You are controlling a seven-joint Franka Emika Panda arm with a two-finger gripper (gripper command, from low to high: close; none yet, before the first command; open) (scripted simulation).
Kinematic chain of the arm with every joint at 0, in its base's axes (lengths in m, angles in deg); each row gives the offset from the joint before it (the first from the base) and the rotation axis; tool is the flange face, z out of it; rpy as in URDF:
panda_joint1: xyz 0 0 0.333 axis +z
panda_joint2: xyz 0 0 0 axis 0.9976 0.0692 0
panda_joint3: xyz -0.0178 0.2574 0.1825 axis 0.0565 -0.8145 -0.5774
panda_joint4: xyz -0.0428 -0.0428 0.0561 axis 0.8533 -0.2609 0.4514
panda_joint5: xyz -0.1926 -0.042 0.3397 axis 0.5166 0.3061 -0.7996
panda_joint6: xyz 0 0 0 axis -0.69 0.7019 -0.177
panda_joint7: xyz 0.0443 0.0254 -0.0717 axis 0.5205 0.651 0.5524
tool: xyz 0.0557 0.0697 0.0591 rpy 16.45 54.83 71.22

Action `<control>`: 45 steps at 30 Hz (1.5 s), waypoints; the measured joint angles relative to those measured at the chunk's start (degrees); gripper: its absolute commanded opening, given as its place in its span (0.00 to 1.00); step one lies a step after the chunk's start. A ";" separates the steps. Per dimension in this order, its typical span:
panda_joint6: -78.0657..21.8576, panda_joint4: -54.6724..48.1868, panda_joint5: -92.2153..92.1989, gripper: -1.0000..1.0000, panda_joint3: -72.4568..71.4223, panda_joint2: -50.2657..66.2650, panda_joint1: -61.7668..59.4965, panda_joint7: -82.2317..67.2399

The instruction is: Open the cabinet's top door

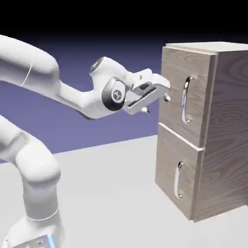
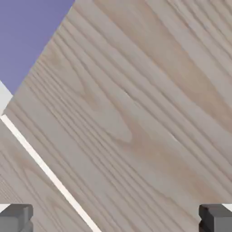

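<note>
Arm: it rises from the lower left of the exterior view, bends at the elbow and reaches right toward the cabinet (image 1: 203, 126).
Hand: the hand (image 1: 165, 98) is level with the upper half of the top door (image 1: 186, 99), at the door's near edge, left of its handle (image 1: 185, 99). The fingertips touch or nearly touch the wood; the exterior view cannot settle which.
Hand state: spread wide with nothing between the fingers; in the hand view the two grey fingertips (image 2: 16, 217) sit at the far bottom corners with only wood grain between them.
Hand view: the door's wood fills nearly the whole picture. A pale seam (image 2: 50, 174) runs diagonally at lower left, and a wedge of backdrop shows at the upper left corner, past the cabinet's edge.
Top door: its panel appears to stand a little proud of the cabinet's side; the long silver bar handle runs upright, just beyond the hand.
Lower door: the lower door (image 1: 178, 177) sits below a pale seam, with its own smaller handle (image 1: 178, 180).
Bench: the bench (image 1: 106, 193) lies bare between the arm's base and the cabinet, with open room under the hand.
</note>
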 measured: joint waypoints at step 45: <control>-5.55 -10.66 112.13 1.00 37.51 -19.09 29.85 -39.69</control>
